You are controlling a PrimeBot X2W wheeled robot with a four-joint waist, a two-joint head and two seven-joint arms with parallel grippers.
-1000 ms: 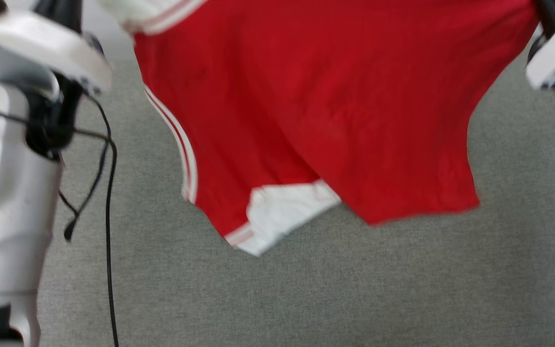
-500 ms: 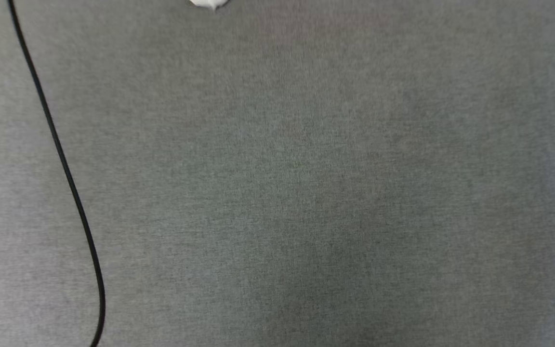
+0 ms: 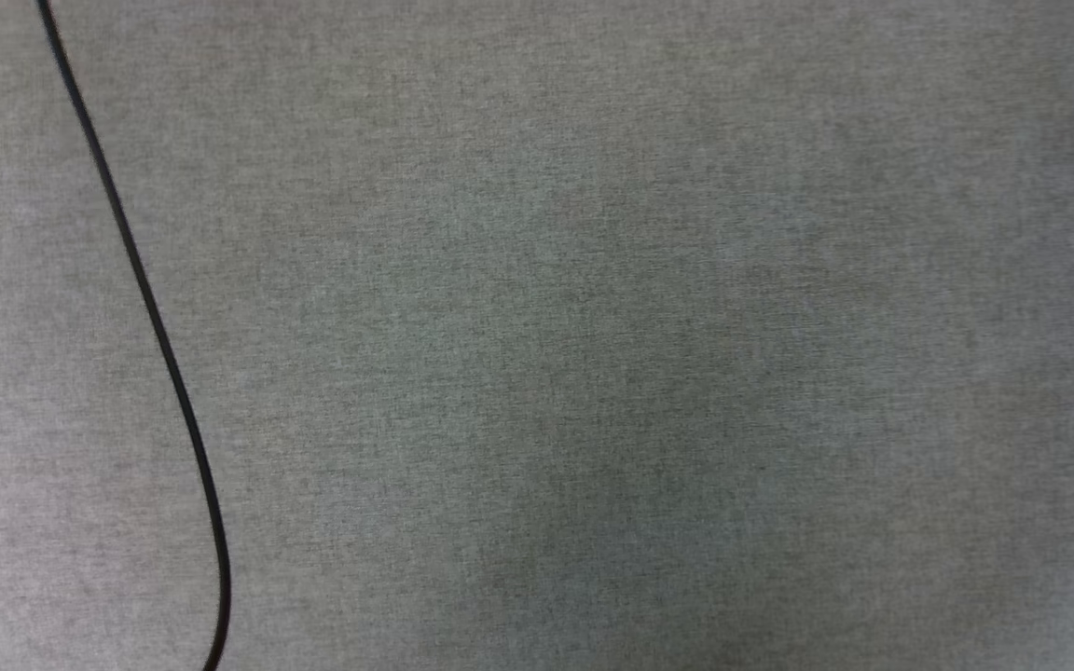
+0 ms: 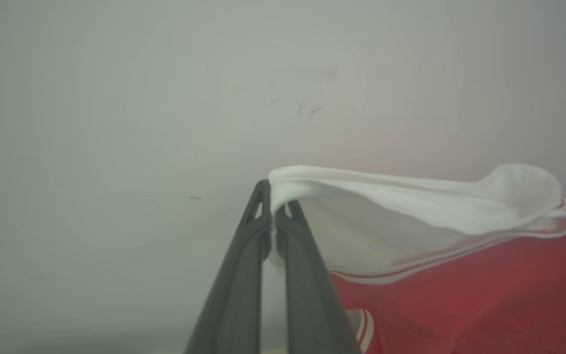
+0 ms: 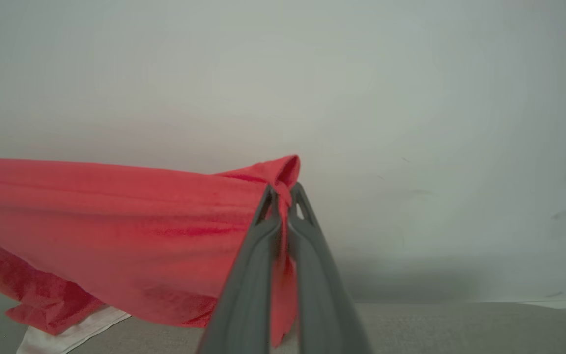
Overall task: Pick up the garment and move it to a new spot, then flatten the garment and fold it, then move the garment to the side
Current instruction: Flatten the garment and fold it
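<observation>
The garment (image 4: 460,275) is red with white sleeves and red-white striped trim, and it hangs in the air between my two grippers. In the left wrist view my left gripper (image 4: 273,196) is shut on the edge of a white sleeve (image 4: 410,201), the red body trailing off to the right. In the right wrist view my right gripper (image 5: 282,192) is shut on a bunched red corner of the garment (image 5: 116,231), which stretches away to the left and sags toward the grey surface (image 5: 460,329). The lettering and number are hidden.
The head view looks straight down on grey fabric surface (image 3: 593,354). A thin black cable (image 3: 155,326) curves down its left side. Both wrist views face a pale plain wall (image 5: 410,98) beyond the fingers.
The head camera has swung downward: the hanging garment and both arms have left its picture, and grey surface with the cable is what stays.
</observation>
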